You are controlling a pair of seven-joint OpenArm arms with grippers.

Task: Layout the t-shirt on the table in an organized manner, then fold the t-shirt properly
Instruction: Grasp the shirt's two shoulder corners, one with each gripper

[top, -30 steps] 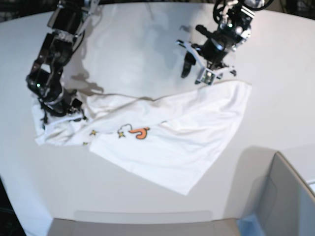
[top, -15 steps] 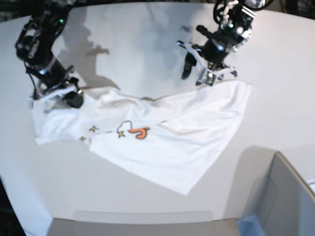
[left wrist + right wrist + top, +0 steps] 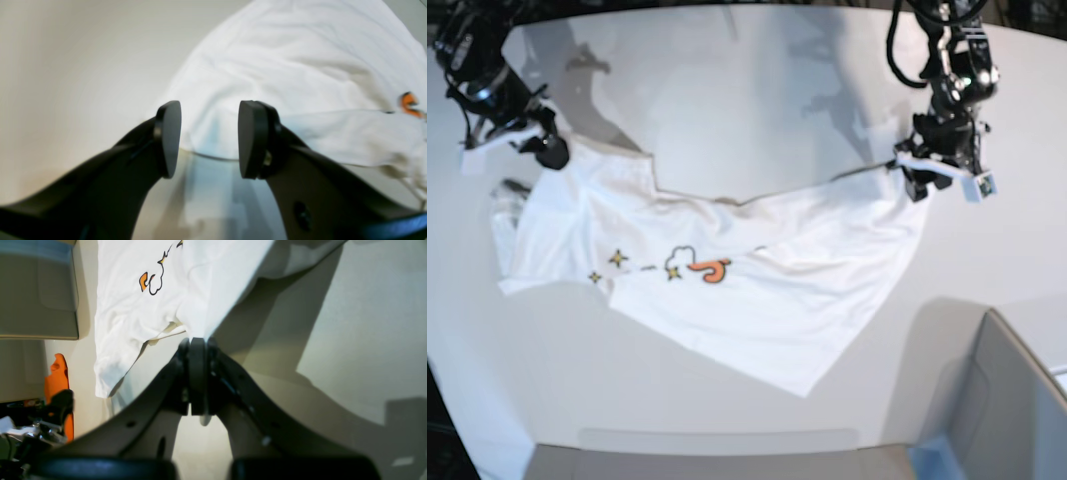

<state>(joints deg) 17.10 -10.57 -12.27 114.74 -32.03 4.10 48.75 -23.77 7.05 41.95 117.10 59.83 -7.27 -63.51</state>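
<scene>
Across the white table (image 3: 727, 90), the t-shirt (image 3: 757, 270) lies partly doubled over, a grey box (image 3: 1017, 400) at the near corner.

Right gripper (image 3: 198, 340) has its jaws pressed together on a fold of shirt edge, now lifted farther toward the table's far side than 1 second ago. Left gripper (image 3: 208, 136), jaws spread and holding nothing, has swung outward to hover over the shirt's opposite corner, where cloth lies unchanged.

Lighting: bright, overhead; soft arm shadows on the table (image 3: 727, 90), far side. Wrist views: near fingers (image 3: 168, 140) blurred, background soft. Base view: bowed at edges.
</scene>
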